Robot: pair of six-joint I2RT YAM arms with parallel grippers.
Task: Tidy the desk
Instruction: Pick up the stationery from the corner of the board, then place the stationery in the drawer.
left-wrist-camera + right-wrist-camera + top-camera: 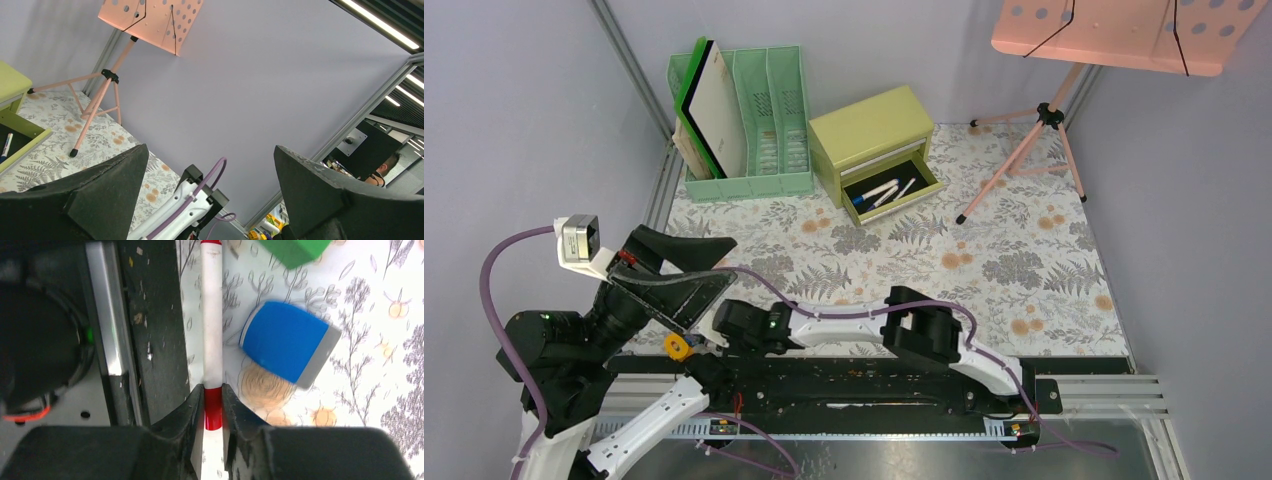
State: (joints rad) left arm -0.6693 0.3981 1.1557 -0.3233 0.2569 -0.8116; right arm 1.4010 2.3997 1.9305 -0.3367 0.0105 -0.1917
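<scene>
At the near edge of the desk (1024,260), against a black metal rail (145,330), the right gripper (212,407) pinches the red cap of a smooth white marker (212,330), with a rounded blue eraser (287,342) just beside it. The left gripper (210,149) hangs raised, its matte jaws spread wide. Beyond, the desk's fern-printed covering runs flat to a boxy yellow-green drawer chest (864,130).

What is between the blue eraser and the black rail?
A white marker with a red cap, clamped by the right gripper; the right wrist view shows it.
</scene>
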